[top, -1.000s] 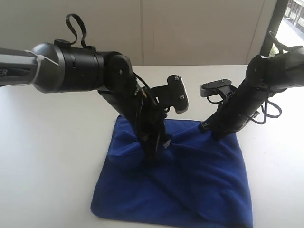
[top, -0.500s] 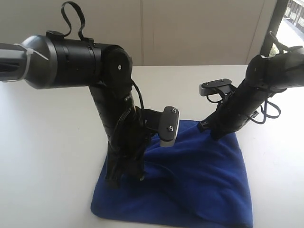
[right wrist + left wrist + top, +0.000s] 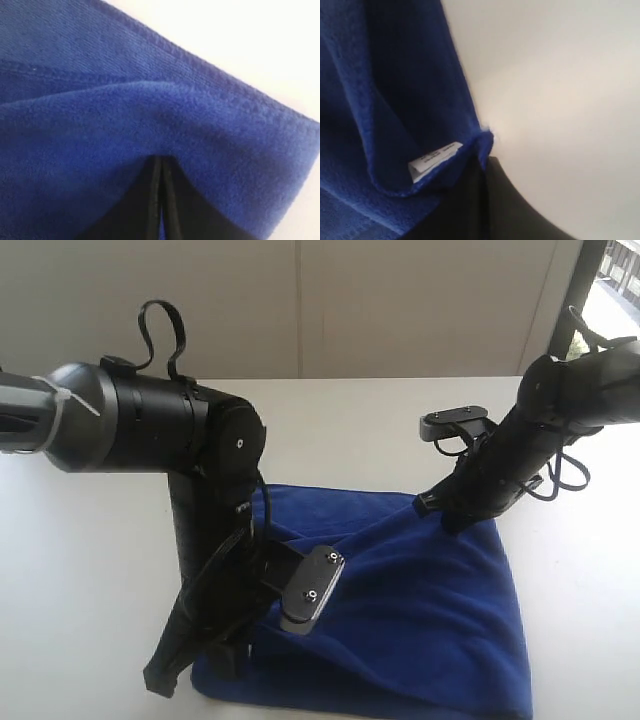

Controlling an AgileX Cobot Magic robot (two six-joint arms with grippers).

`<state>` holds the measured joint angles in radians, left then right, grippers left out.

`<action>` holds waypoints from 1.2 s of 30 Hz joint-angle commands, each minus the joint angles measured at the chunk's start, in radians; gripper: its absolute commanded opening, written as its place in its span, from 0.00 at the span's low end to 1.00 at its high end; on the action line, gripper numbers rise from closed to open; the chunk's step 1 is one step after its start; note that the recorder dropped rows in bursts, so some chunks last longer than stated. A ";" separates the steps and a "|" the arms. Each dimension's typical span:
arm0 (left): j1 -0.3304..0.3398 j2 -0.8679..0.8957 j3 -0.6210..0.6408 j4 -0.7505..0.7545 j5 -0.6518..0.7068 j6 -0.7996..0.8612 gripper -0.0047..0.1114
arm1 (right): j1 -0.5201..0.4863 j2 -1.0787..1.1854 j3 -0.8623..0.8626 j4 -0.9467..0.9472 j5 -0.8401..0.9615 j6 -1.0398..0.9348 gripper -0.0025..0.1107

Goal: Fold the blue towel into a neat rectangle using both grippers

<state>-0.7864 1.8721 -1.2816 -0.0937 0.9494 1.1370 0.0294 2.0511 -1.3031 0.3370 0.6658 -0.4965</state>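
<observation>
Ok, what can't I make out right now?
- Near edge of blue towel: exterior view, cut by frame.
- Its left side: exterior view, behind the left arm.
- Print on the white label: left wrist view, blurred.
- Tips of the right pincer: right wrist view, buried in cloth.

Left arm bent low, right arm slanted down, both jaws pinched tight.
</observation>
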 commanded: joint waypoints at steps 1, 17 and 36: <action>-0.006 0.000 0.047 -0.001 -0.065 0.000 0.04 | -0.009 0.001 -0.002 0.010 0.004 0.002 0.02; -0.004 0.003 0.104 0.194 -0.102 -0.181 0.44 | -0.009 0.001 -0.002 0.010 0.004 0.002 0.02; -0.002 -0.202 0.000 0.267 -0.071 -0.388 0.44 | -0.009 0.001 -0.002 0.009 -0.002 0.002 0.02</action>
<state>-0.7888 1.7146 -1.2680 0.1833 0.9217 0.7677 0.0294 2.0511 -1.3031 0.3410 0.6641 -0.4965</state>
